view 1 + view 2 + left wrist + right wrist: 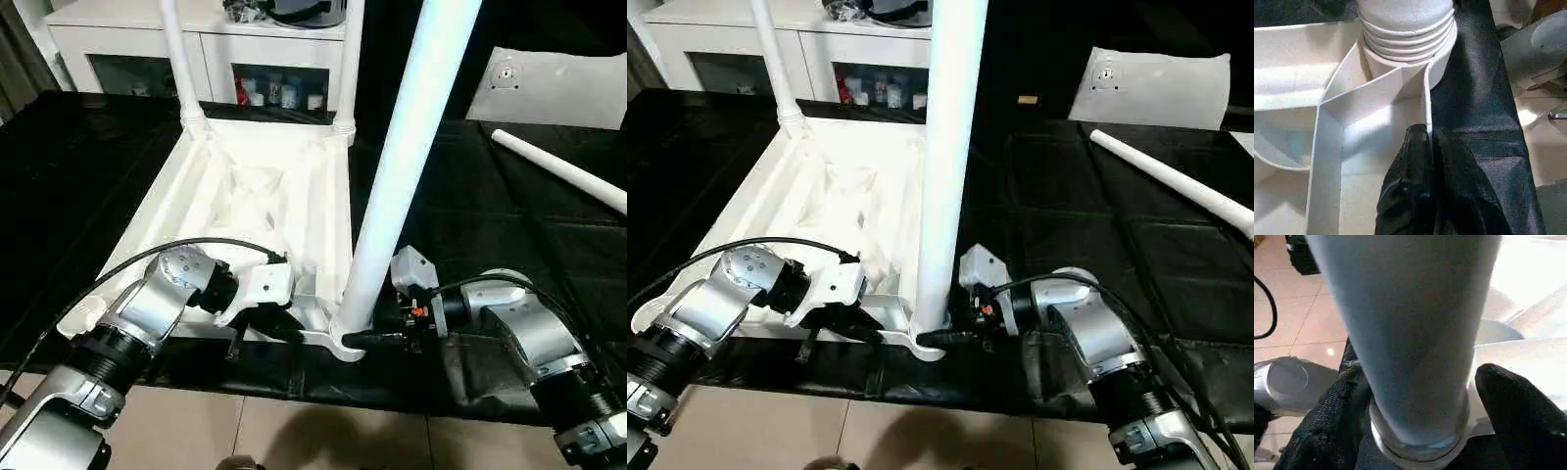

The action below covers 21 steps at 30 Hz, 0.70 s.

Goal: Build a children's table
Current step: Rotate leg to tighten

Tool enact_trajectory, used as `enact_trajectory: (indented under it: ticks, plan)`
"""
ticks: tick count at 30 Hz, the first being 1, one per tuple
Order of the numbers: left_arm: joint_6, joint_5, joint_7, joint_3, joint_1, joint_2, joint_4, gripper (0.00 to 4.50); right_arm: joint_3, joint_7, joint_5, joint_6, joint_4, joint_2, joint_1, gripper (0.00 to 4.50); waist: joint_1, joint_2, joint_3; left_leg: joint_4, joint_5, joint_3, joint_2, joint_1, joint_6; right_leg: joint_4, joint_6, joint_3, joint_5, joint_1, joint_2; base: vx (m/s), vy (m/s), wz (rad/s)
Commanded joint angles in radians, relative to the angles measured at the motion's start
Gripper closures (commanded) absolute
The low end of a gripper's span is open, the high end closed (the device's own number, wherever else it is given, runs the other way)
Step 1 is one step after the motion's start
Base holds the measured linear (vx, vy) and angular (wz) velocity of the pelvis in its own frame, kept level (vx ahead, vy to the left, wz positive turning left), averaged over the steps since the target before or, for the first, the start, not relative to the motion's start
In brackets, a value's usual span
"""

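The white tabletop (245, 186) lies upside down on the black mat, ribs facing up. Two legs (178, 59) (350, 59) stand in its far corner sockets. A third leg (407, 166) stands upright in the near right socket (1405, 44). My left gripper (1427, 134) is shut on the thin rim wall just beside that socket. My right gripper (367, 338) reaches in from the right at the base of the third leg. Its black fingers (1508, 401) stand on either side of the tube with a small gap, open. A fourth leg (563, 171) lies loose on the mat at the right.
The black mat (490, 225) ends just in front of my arms, with tiled floor (294, 431) below. A white cabinet (127, 39) stands behind the tabletop. A white panel (549, 88) lies at the far right.
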Motion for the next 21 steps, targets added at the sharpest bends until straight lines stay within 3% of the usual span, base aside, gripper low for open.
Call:
enact_trajectory:
  ticks: [1,8,16,19,20,21]
  plan:
    - [-0.020,0.009,-0.034,-0.029,-0.021,0.000,-0.005,4.50,0.009,0.012,-0.006,-0.023,-0.007,-0.003,-0.010,1.33,-0.004,-0.004,-0.063,-0.058,-0.196,0.003,0.032,0.002,0.048,-0.070,-0.173,0.045,-0.278,0.055,-0.071,0.000,0.000,0.00]
    - [-0.016,0.009,-0.030,-0.026,-0.020,-0.004,-0.007,4.50,0.016,0.009,-0.005,-0.021,-0.009,-0.001,0.001,1.92,-0.004,-0.006,-0.062,-0.059,-0.203,0.003,0.032,0.002,0.046,-0.071,-0.168,0.045,-0.302,0.055,-0.071,0.000,0.000,0.00]
    - [0.045,-0.012,0.038,0.016,-0.016,-0.029,-0.011,4.50,0.009,-0.033,0.019,0.035,-0.046,0.031,0.035,2.02,-0.006,0.000,-0.059,-0.061,-0.231,0.002,0.030,0.004,0.036,-0.077,-0.163,0.044,-0.329,0.054,-0.070,0.000,0.000,0.00]
    - [0.154,-0.024,0.178,0.075,-0.011,-0.086,-0.018,4.50,-0.028,-0.192,0.022,0.097,-0.075,0.106,0.072,2.02,-0.009,0.001,-0.055,-0.064,-0.269,0.000,0.030,0.009,0.021,-0.083,-0.154,0.044,-0.386,0.051,-0.072,0.000,0.000,0.00]
    - [0.190,-0.027,0.228,0.096,-0.009,-0.109,-0.021,4.50,-0.034,-0.246,0.015,0.120,-0.082,0.133,0.077,2.04,-0.014,0.008,-0.054,-0.068,-0.275,-0.002,0.030,0.007,0.007,-0.084,-0.144,0.043,-0.403,0.052,-0.069,0.000,0.000,0.00]
    - [0.195,-0.027,0.234,0.098,-0.008,-0.112,-0.021,4.50,-0.035,-0.254,0.013,0.123,-0.082,0.138,0.078,2.12,-0.016,0.005,-0.053,-0.068,-0.282,-0.004,0.028,0.007,0.003,-0.085,-0.138,0.041,-0.418,0.051,-0.070,0.000,0.000,0.00]
